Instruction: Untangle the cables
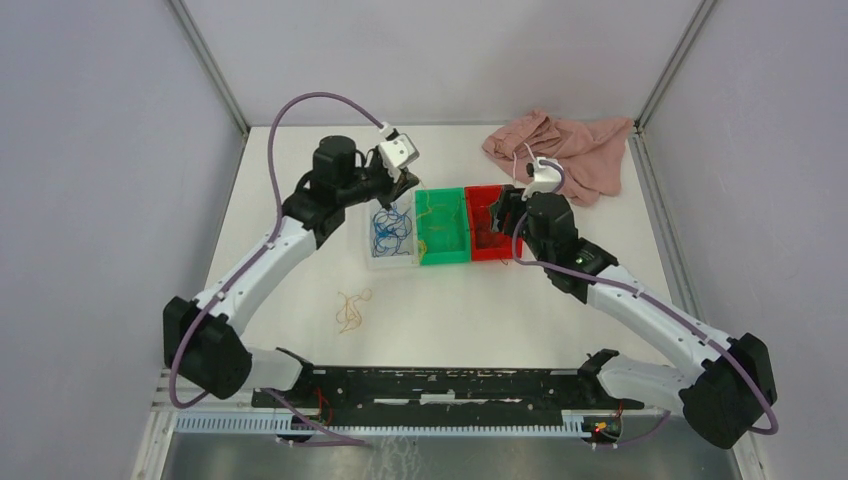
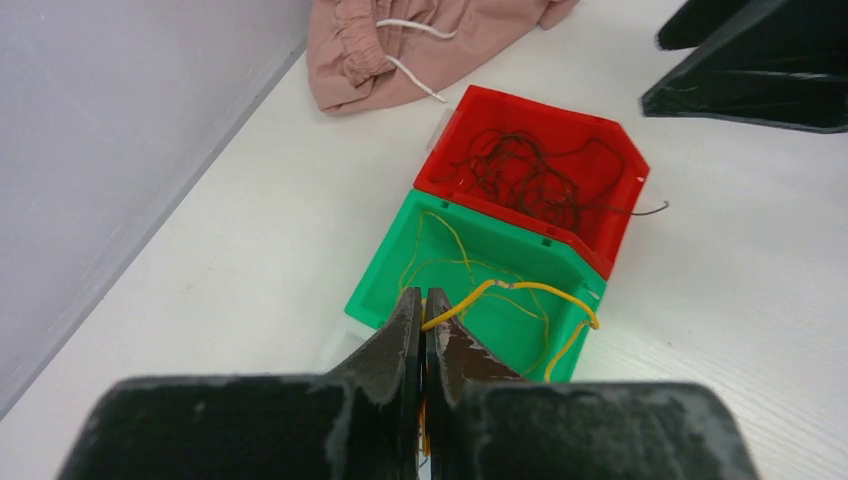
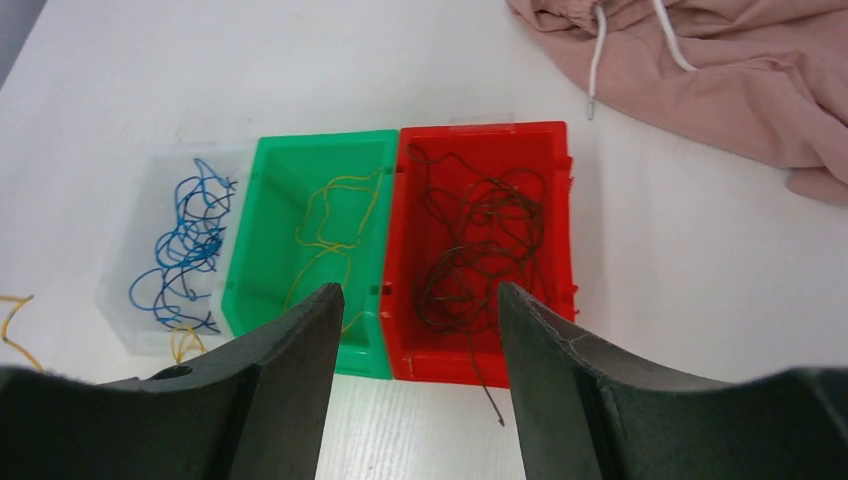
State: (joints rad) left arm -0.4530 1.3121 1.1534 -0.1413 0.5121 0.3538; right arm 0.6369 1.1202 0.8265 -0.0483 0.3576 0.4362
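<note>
While blue cables [image 3: 185, 250] are lying in the clear bin [image 3: 150, 170], yellow cables [image 3: 330, 225] in the green bin [image 3: 320, 137] and dark red cables [image 3: 480, 250] in the red bin [image 3: 480, 128], the left jaws are pinching one yellow strand [image 2: 520, 287] leading into the green bin. The right jaws are hanging wide open by the red bin. A loose yellow clump [image 1: 352, 310] is lying apart on the desk [image 1: 500, 310], and a pink cloth [image 1: 570, 150] is lying beyond the bins.

Counter [image 3: 700, 300]: matt white w/ faint wood grain. Red bin [image 3: 485, 129], green bin [image 3: 320, 138]: glossy plastic. Clear bin [image 3: 160, 165]: frosted plastic. Pink cloth [image 3: 740, 90], far-rt corner: soft creased fabric. Yellow cable [image 2: 520, 287]: smooth sheath. Left tool [image 2: 424, 300]: matt black, scuffed.
</note>
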